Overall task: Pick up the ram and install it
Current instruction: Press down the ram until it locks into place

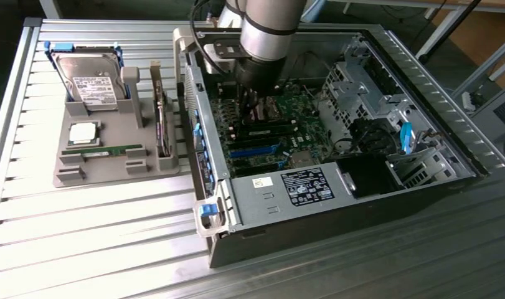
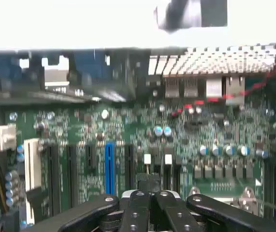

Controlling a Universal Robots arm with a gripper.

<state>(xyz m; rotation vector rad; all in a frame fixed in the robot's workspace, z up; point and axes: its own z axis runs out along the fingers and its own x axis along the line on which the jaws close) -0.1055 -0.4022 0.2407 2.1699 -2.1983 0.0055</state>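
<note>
1. The robot arm [image 1: 264, 37] reaches down from the top centre of the exterior view into the open computer case [image 1: 335, 205], which lies on its side on a slatted metal table [image 1: 86, 249].
2. The gripper [image 1: 254, 112] hangs low over the green motherboard [image 1: 306, 134], near the upper middle of that frame.
3. In the wrist view the gripper [image 2: 150, 195] sits at the bottom centre, its black fingers [image 2: 137, 208] pressed together – nothing green is visible between them, and I cannot make out a stick in their hold.
4. Just past the fingertips in the wrist view stand the board's slots, among them a blue slot [image 2: 110, 166] and black ones beside it.
5. A ram stick [image 1: 103, 151] – long, thin and green – lies flat in the grey parts tray [image 1: 111, 171] at the left of the exterior view, well apart from the gripper.
6. In the same tray a square silver processor chip [image 1: 83, 132] sits just above the stick, and a hard drive [image 1: 90, 81] stands at the tray's upper end.
7. A dark card [image 1: 162, 128] stands on edge along the tray's right side, beside the case.
</note>
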